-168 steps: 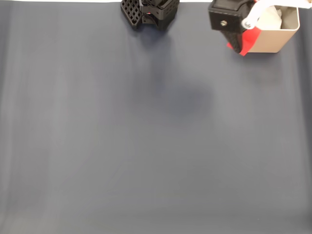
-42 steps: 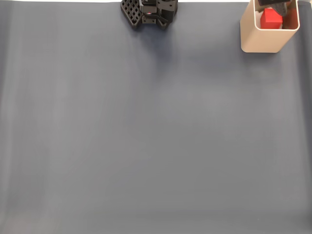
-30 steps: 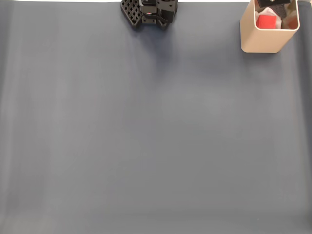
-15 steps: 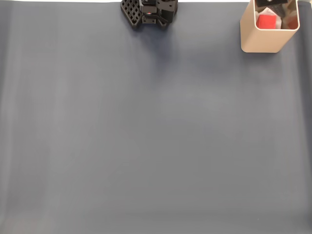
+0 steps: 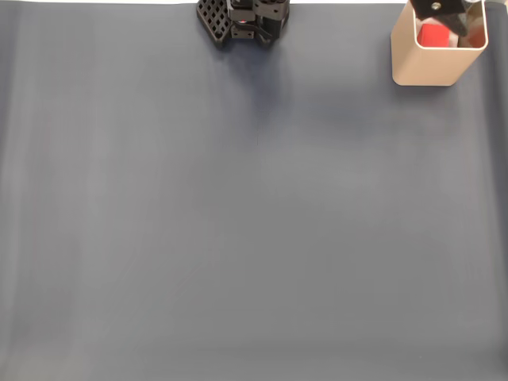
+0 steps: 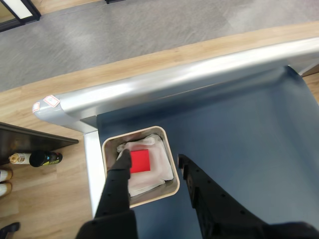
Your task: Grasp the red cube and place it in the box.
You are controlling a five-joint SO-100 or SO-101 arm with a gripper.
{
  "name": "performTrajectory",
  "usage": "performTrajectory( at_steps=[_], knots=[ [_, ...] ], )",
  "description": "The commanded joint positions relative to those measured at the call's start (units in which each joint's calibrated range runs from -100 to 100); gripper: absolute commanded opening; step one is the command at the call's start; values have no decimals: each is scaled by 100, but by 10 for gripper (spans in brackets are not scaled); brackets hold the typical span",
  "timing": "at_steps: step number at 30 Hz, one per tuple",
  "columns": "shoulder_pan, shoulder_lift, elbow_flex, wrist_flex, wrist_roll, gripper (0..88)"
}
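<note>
Looking down through the wrist view, we start with what is closest to the lens: the end effector (image 6: 152, 159), whose two black fingers enter from the bottom edge and stand spread apart with nothing held between them. One finger (image 6: 117, 184) reaches over the lower left rim of the box, its tip just at the edge of the red patch, and the other finger (image 6: 199, 189) lies outside the box on its right, over the blue-grey surface (image 6: 239, 129). Just beyond the fingertips sits the box (image 6: 169, 164), tan with rounded corners, left of centre in the frame. Inside it the red cube (image 6: 140, 161) lies flat on what looks like crumpled white paper (image 6: 149, 185), free of both fingers. Farther off, a silver rail (image 6: 164, 82) edges the surface, with a wooden floor (image 6: 30, 189) and a dark bottle (image 6: 40, 158) at the left edge. In the fixed view the box (image 5: 425, 67) stands in the upper right corner, a sliver of red cube (image 5: 432, 35) showing inside under the black arm parts, while the arm's base (image 5: 242, 20) sits at top centre and the wide surface (image 5: 238, 222) lies bare below. We judge the grasp and the placing done; what seems left is only to lift the arm clear of the rim without nudging the box.
</note>
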Motion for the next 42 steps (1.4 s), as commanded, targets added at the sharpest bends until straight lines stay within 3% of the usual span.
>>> performTrajectory(
  at_steps=[1,25,42],
  knots=[
    [386,-299,-143,-53,39,21],
    [4228,-967,-79,127,73,2],
    [5833,-1287,1281,-570,-215,2]
  ],
)
